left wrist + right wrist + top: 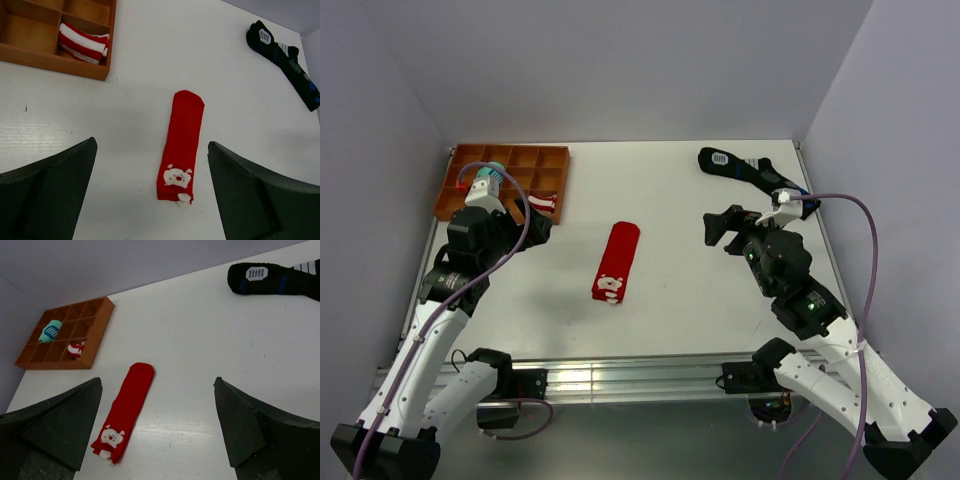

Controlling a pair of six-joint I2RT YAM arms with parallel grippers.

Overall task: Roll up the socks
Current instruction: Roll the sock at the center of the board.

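Note:
The red socks (pixel 615 262) lie flat as one narrow strip in the middle of the white table, with a small white bear motif at the near end. They also show in the left wrist view, socks (pixel 183 142), and the right wrist view, socks (pixel 125 407). My left gripper (pixel 532 228) hangs open to their left, apart from them, with nothing between its fingers (pixel 55 190). My right gripper (pixel 718 228) hangs open to their right, also holding nothing, its fingers (pixel 255 425) wide apart.
A brown wooden tray (pixel 470 180) with compartments stands at the back left, holding a red-and-white striped bundle (pixel 542 203) and a teal bundle (pixel 492 172). Long black socks (pixel 745 170) with blue marks lie at the back right. Grey walls close in three sides.

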